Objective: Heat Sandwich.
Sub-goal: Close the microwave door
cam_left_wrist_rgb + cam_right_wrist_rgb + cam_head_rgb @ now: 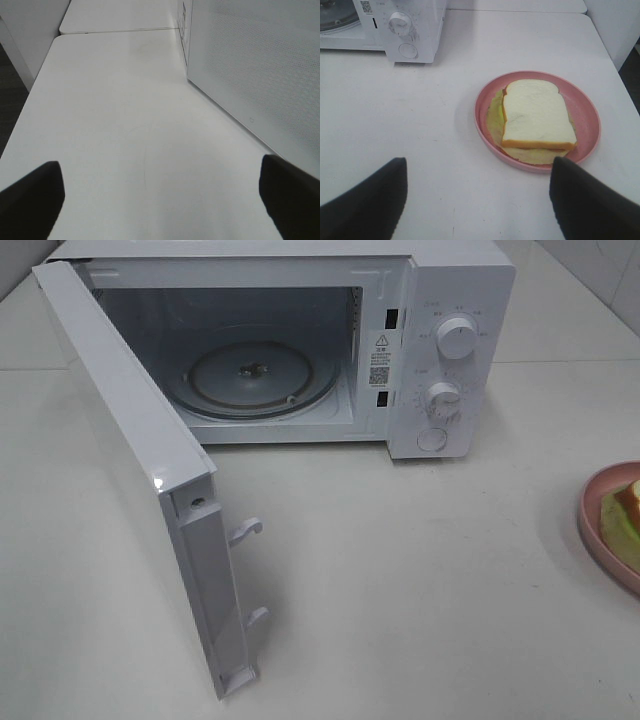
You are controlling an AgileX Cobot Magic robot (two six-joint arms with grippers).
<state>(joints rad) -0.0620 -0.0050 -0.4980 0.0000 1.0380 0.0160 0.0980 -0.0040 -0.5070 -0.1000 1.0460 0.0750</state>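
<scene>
The sandwich, pale bread over yellow-green filling, lies on a round pink plate on the white table. In the high view only a slice of the sandwich and the plate shows at the right edge. My right gripper hovers just short of the plate, open, with nothing between its dark fingers. My left gripper is open and empty over bare table beside the microwave door. Neither gripper appears in the high view.
The white microwave stands at the back with its door swung wide toward the front left. Its glass turntable holds nothing. Two knobs and a button sit on its right panel. The table's left edge is near.
</scene>
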